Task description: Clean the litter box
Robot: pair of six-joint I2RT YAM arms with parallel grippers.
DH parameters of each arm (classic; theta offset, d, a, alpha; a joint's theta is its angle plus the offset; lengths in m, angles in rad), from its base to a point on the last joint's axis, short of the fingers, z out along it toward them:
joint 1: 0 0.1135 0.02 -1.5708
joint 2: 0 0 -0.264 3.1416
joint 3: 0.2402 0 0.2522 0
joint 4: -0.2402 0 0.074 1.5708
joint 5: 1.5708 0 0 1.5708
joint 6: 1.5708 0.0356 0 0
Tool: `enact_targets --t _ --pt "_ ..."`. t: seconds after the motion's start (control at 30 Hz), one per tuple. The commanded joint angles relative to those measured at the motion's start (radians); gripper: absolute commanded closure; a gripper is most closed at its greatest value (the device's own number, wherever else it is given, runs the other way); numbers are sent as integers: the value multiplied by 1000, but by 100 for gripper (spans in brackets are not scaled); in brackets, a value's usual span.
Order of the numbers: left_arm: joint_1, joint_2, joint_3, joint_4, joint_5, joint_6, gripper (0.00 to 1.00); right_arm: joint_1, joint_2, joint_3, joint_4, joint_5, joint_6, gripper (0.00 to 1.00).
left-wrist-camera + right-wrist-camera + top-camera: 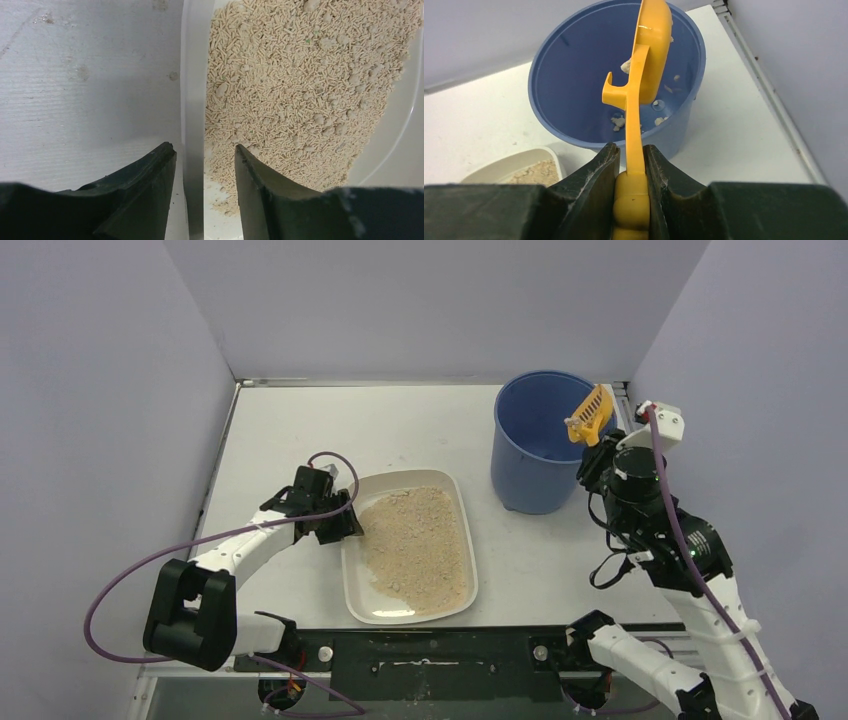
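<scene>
No readable text, label, brand, number or sign anywhere on litter box (352, 585), blue bucket (525, 480), orange scoop (590, 412) or white table (280, 440).

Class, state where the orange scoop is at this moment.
In the top view the orange scoop is at the far right, held by the right gripper with its head over the open blue bucket, right of the litter box.

litter box (192, 75): the left wrist view catches one long rim and a rounded corner; the rest runs off the frame.
scoop (644, 75): handle end buried between the fingers of the right tool (631, 150) (only a yellow knob peeks out).
bucket (569, 75): pale bits on its floor, too small to name.
left tool (338, 523): from above, fingertips in sight at the litter box's left rim.
</scene>
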Motion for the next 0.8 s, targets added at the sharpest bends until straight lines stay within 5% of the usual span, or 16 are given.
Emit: enact_targets --t 0.0,0.27,0.57,0.77 --pt "3 -17 42 11 -9 7 52 1 96 106 -47 -13 -216 100" --pt "4 -51 110 -100 -92 47 35 1 209 190 -72 -1 -495 100" --pt "4 -68 228 -194 -142 77 33 3 315 312 -89 25 -781 100" --pt "2 -54 304 -242 -206 114 33 65 334 396 -78 68 -825 100"
